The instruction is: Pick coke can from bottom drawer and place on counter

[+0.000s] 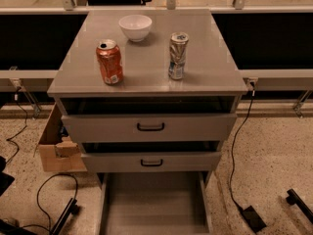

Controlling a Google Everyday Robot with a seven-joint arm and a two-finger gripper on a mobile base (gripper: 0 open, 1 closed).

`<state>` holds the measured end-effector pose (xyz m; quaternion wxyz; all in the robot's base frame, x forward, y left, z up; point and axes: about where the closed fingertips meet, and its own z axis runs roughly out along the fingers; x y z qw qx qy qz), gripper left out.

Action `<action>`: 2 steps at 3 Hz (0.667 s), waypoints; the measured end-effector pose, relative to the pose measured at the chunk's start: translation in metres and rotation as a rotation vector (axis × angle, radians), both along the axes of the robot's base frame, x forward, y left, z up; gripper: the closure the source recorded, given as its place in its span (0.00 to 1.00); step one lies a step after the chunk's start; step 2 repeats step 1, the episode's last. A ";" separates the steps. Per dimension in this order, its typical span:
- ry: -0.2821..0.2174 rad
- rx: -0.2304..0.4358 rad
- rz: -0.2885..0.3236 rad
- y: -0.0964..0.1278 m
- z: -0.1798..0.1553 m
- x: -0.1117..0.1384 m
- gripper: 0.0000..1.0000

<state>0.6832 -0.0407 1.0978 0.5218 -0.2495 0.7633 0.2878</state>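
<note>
Our tool is out of frame, its jaws open; a low sweep could topple the upper-left coke can (109,62)

One counter (146,75) bearing two cans, one coke can (109,61) and one dented silver can (177,56), and one white bowl (135,27). Three drawers: one bottom drawer (154,204), two upper drawers (195,127). One cardboard box (56,148). The gripper is outside the frame.

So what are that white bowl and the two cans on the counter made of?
The white bowl looks like glazed ceramic or plastic: smooth, plain, faintly shiny. The coke can and the dented silver can look like thin painted metal, silvery on top. The gripper is out of view.
</note>
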 end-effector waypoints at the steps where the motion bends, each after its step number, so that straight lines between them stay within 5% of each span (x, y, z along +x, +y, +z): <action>1: 0.163 0.051 -0.038 -0.045 -0.008 -0.028 0.00; 2: 0.163 0.051 -0.038 -0.045 -0.008 -0.028 0.00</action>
